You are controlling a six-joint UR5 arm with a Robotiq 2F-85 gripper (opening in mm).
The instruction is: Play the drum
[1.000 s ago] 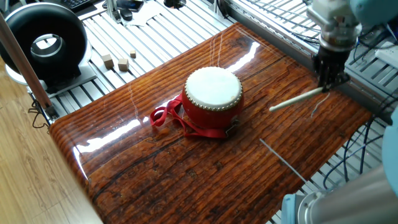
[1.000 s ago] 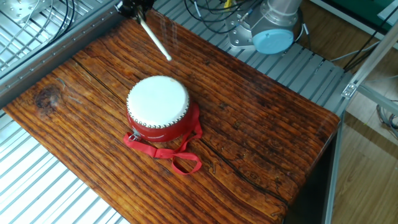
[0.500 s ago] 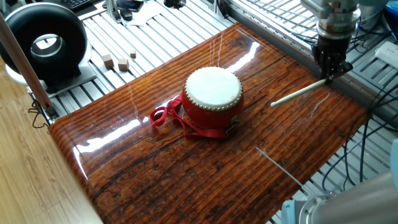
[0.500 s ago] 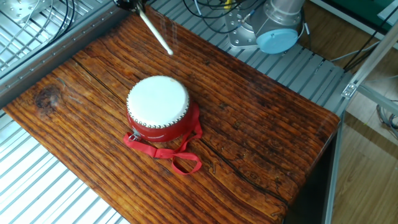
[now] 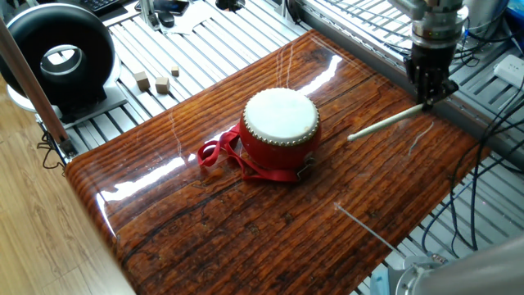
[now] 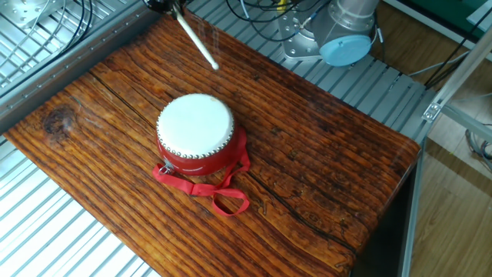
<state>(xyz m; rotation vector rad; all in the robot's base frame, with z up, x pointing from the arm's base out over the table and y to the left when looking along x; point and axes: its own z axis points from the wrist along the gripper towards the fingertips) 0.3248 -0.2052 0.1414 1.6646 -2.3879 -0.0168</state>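
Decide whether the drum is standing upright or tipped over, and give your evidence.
Upright. The drum sits flat on the table, its round white skin facing straight up in both views, the red strap lying loose beside it.

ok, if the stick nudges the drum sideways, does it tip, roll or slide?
Probably slides: the drum is squat and sits flat on a glossy tabletop. Tipping looks unlikely. Its loose ribbon strap would likely drag floppily behind.

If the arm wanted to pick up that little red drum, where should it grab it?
Probably from straight above, fingers closing across the red barrel sides of the drum. It sits upright, round and squat, its flat skin offering no edge. Come in clear of the ribbon strap trailing off one side. The gripper already holds a stick.
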